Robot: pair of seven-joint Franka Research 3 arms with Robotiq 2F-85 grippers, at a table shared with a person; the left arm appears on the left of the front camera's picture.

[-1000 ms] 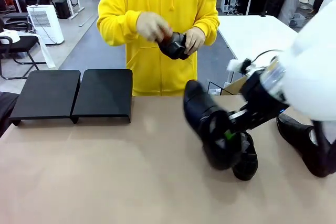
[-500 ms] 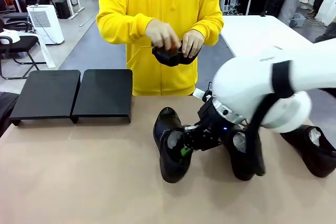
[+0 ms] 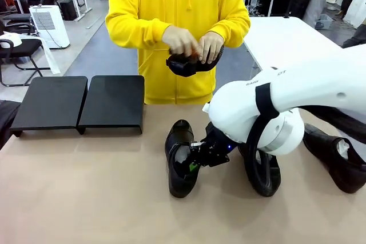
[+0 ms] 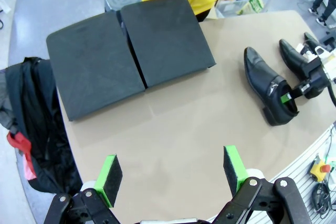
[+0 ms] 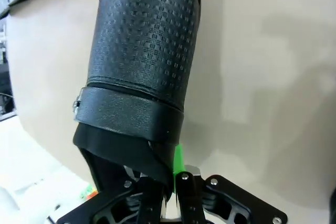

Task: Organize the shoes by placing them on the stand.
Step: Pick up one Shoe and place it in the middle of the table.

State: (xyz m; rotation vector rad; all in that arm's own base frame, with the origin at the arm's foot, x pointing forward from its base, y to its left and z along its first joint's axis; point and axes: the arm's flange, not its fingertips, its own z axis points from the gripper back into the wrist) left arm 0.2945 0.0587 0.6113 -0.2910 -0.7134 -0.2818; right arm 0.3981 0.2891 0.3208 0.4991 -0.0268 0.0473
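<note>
Two black panels side by side form the stand [image 3: 80, 102] [image 4: 126, 51] at the far left of the table. A black shoe [image 3: 180, 164] [image 4: 268, 87] [image 5: 142, 51] sits near the table's middle, toe pointing away. My right gripper [image 3: 194, 161] [image 5: 170, 174] is shut on the rim of its heel opening. A second shoe [image 3: 263, 172] [image 4: 294, 59] lies partly behind my right arm, and a third shoe [image 3: 337, 161] at the far right. The person in yellow holds another shoe [image 3: 189, 64] in both hands. My left gripper [image 4: 172, 174] hangs open high over the table's near edge.
A dark bag [image 4: 31, 119] hangs off the table's left end beside the stand. Bare brown tabletop [image 3: 103, 187] stretches between the stand and the held shoe. A white table [image 3: 286, 35] stands behind at the right.
My right arm has carried the held shoe leftward and down from mid-air onto the table. The person's hands have shifted on their shoe.
</note>
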